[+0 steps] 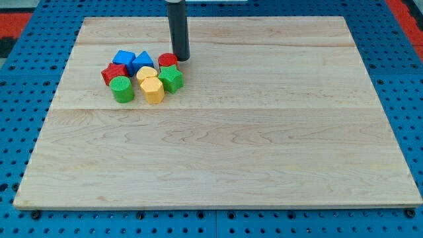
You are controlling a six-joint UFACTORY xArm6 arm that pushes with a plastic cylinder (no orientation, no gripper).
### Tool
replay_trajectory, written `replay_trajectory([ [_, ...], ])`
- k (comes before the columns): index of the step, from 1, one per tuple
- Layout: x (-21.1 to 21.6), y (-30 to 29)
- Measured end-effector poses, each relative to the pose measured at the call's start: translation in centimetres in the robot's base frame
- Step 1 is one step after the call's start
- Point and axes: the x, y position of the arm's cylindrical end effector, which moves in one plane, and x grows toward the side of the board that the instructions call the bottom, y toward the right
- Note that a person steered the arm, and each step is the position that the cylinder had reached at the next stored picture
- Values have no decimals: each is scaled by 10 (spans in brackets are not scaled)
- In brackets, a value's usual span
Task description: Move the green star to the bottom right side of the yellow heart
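Across the pale wooden desk [264,145], your clawless rod's tip [180,59] stood just above-right of the ribbed green star block [172,79], itself touching the yellow heart block [147,73].

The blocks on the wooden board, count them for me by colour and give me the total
Blue: 2, a blue block and a blue triangular block
Red: 2, a red star and a red round block
Green: 2, a green round block and the green star
Yellow: 2, the yellow heart and a yellow hexagonal block
Total: 8
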Motion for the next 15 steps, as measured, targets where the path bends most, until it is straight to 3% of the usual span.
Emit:
replay_trajectory([
  [3,14,16],
  [5,34,-4],
  [13,22,4],
  [15,60,1],
])
